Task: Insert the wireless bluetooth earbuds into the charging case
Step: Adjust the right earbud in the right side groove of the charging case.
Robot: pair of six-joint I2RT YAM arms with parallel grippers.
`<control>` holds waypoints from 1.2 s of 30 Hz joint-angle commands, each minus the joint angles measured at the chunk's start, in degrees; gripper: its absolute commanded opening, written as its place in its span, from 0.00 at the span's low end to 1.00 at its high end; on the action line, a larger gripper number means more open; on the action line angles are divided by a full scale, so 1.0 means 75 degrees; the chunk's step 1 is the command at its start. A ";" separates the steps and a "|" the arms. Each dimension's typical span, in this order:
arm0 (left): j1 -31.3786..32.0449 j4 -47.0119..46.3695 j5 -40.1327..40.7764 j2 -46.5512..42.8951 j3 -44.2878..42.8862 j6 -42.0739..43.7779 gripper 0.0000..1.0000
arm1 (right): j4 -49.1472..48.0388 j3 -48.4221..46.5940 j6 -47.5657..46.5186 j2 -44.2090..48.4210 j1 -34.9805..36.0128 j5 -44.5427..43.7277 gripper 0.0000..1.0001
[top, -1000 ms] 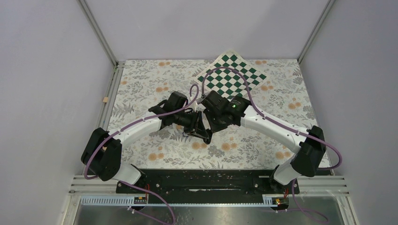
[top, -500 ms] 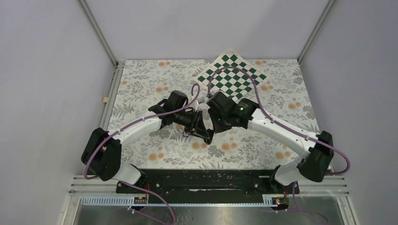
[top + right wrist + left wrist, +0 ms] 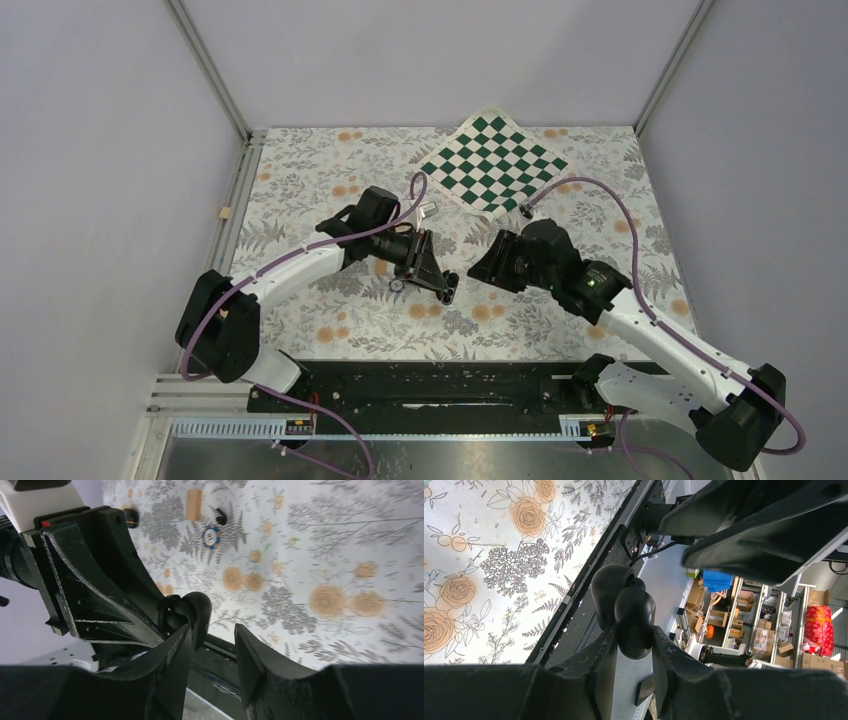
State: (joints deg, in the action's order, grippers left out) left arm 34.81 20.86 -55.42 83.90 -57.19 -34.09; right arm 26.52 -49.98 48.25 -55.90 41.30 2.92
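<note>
The left gripper [image 3: 634, 632] is clamped on the charging case [image 3: 626, 605], whose two rounded black lobes stand out past the fingertips. The right gripper [image 3: 213, 630] sits just beside the case without touching it, fingers spread with nothing between them. Beyond the case lies a green-checked mat [image 3: 493, 160]. A tiny black speck [image 3: 220, 516] lies well apart from the case on the floral cloth [image 3: 320, 555] — earbud or not, it is too small to tell.

Glossy black charging case [image 3: 626, 611], lid ajar, clamped between the left jaws.
</note>
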 commanded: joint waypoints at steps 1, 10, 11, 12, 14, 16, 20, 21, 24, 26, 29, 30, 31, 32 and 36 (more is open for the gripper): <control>-0.0047 -0.0438 -0.0403 0.0061 -0.0456 -0.0099 0.00 | -0.1983 0.0716 0.1417 0.0173 0.0012 0.0761 0.45; -0.0049 -0.0650 -0.0375 0.0124 -0.0477 -0.0305 0.00 | -0.2727 0.1096 0.2080 0.0069 0.0009 0.1102 0.44; -0.0047 -0.0649 -0.0370 0.0131 -0.0467 -0.0310 0.00 | -0.2874 0.1138 0.2157 0.0012 0.0008 0.1173 0.44; -0.0047 -0.0649 -0.0369 0.0126 -0.0481 -0.0316 0.00 | -0.2982 0.1189 0.2226 -0.0017 0.0008 0.1251 0.44; -0.0049 -0.0649 -0.0369 0.0126 -0.0480 -0.0319 0.00 | -0.3074 0.1231 0.2305 -0.0119 0.0011 0.1344 0.44; -0.0047 -0.0651 -0.0367 0.0136 -0.0487 -0.0319 0.00 | -0.3122 0.1271 0.2309 -0.0128 0.0007 0.1362 0.44; -0.0047 -0.0652 -0.0342 0.0154 -0.0489 -0.0324 0.00 | -0.3070 0.1268 0.2283 -0.0098 0.0007 0.1328 0.44; -0.0049 -0.0659 -0.0346 0.0158 -0.0486 -0.0321 0.00 | -0.3059 0.1272 0.2279 -0.0077 0.0005 0.1324 0.44; -0.0047 -0.0661 -0.0337 0.0181 -0.0497 -0.0321 0.00 | -0.3050 0.1297 0.2292 -0.0023 0.0005 0.1291 0.44; -0.0048 -0.0670 -0.0345 0.0199 -0.0513 -0.0319 0.00 | -0.3014 0.1317 0.2297 0.0016 0.0012 0.1309 0.43; -0.0047 -0.0673 -0.0349 0.0213 -0.0521 -0.0319 0.00 | -0.2948 0.1374 0.2312 0.0072 0.0012 0.1287 0.43; -0.0047 -0.0675 -0.0359 0.0223 -0.0526 -0.0321 0.00 | -0.2909 0.1398 0.2317 0.0100 0.0009 0.1252 0.43; -0.0047 -0.0673 -0.0356 0.0226 -0.0536 -0.0326 0.00 | -0.2893 0.1435 0.2319 0.0130 0.0012 0.1222 0.44; -0.0047 -0.0681 -0.0351 0.0226 -0.0543 -0.0319 0.00 | -0.2860 0.1456 0.2316 0.0138 0.0008 0.1197 0.43; -0.0047 -0.0691 -0.0370 0.0218 -0.0576 -0.0329 0.00 | -0.2944 0.1558 0.2346 0.0070 0.0006 0.1292 0.44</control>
State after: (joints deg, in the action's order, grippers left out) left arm 34.59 18.35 -56.40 85.65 -58.17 -36.49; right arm 5.72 -38.92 64.90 -55.96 41.30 11.70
